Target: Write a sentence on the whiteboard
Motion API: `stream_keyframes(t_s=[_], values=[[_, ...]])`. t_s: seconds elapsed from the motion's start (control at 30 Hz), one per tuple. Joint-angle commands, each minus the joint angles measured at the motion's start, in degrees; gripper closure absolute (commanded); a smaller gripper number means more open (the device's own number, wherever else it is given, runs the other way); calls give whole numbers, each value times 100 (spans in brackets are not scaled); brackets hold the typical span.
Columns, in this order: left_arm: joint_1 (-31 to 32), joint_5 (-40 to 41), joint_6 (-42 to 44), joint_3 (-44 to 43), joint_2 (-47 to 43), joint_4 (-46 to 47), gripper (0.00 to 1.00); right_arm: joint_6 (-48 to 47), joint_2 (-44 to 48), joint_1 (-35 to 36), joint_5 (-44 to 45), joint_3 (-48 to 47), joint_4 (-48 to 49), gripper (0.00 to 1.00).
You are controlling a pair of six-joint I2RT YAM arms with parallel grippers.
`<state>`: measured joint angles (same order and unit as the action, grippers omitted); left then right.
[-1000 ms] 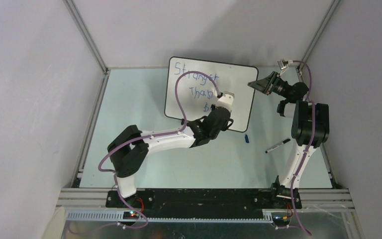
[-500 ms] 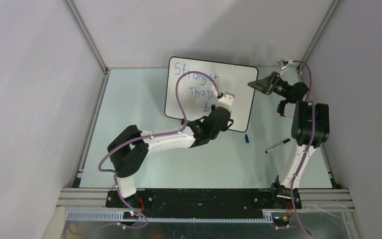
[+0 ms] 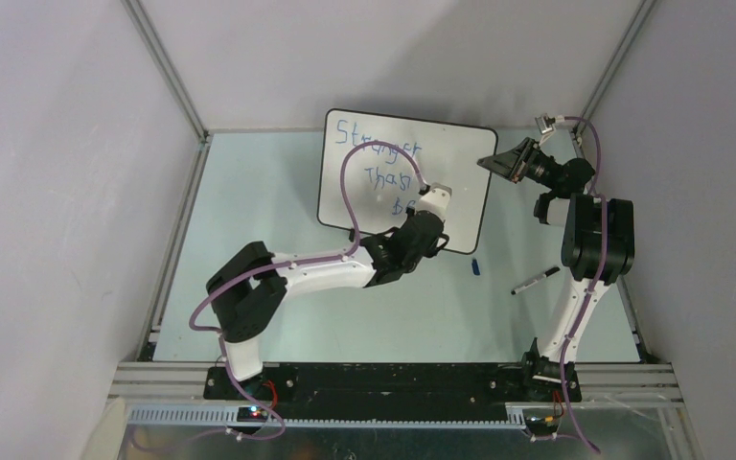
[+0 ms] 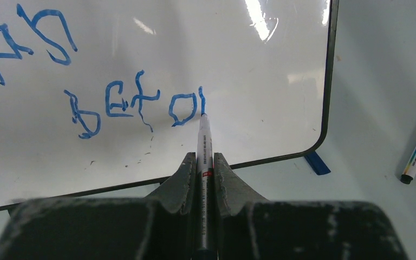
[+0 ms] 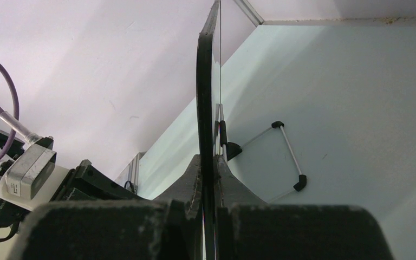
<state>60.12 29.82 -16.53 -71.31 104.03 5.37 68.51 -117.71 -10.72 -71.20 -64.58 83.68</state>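
Ahead of the left gripper (image 4: 201,161), jaws closed on a marker (image 4: 203,138), the tip touches the whiteboard (image 4: 249,81) ending the sentence (image 4: 139,97); the right gripper (image 5: 208,162), arm folded upright, pinches the board's edge; pale green table (image 3: 249,220), lilac walls (image 3: 57,144).
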Motion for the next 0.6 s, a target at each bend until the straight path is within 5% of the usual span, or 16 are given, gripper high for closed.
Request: stream_keyframes(t_s=[0.0,0.57], values=[[28,36,-85,82,-252,-127,100,375,444,9,45,-61,256,100],[24,106,130,-417,-525,-285,100,381,460,9,51,-61,259,100]])
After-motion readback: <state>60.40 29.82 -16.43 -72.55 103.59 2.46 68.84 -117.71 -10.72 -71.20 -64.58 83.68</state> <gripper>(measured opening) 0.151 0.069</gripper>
